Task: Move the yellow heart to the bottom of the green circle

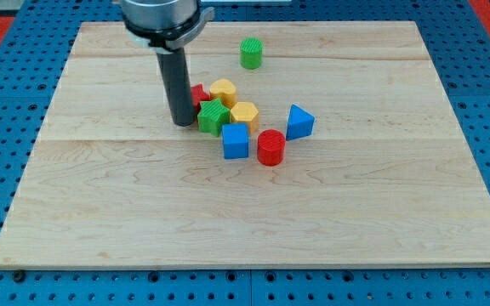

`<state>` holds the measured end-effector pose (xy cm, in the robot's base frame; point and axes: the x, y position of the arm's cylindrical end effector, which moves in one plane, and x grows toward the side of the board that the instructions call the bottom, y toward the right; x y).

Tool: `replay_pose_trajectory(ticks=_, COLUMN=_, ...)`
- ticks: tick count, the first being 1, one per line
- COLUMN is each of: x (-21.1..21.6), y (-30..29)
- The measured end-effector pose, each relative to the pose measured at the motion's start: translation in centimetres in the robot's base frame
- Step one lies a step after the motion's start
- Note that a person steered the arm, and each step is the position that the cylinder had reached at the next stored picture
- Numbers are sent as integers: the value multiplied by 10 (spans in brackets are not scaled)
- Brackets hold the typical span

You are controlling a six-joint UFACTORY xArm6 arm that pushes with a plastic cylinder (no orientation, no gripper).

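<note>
The green circle (251,53) stands alone near the view's top centre of the wooden board (100,212). The yellow heart (224,91) sits in a tight cluster below it, touching a red block (198,93) that is partly hidden behind my rod. My tip (182,121) rests on the board at the cluster's left side, right next to the green star (213,116) and just left of the red block. The yellow heart is to the tip's upper right.
A yellow hexagon (244,113) sits right of the green star. A blue cube (236,141) and a red cylinder (270,147) lie below them. A blue triangular block (299,122) is at the cluster's right.
</note>
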<state>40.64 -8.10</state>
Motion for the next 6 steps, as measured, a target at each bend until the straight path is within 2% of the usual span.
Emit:
replay_pose_trajectory(ticks=1, x=-36, y=-8)
replay_pose_trajectory(ticks=2, x=-90, y=-5)
replay_pose_trajectory(ticks=3, x=-63, y=-22)
replay_pose_trajectory(ticks=5, x=-37, y=19)
replay_pose_trajectory(ticks=6, x=-61, y=58)
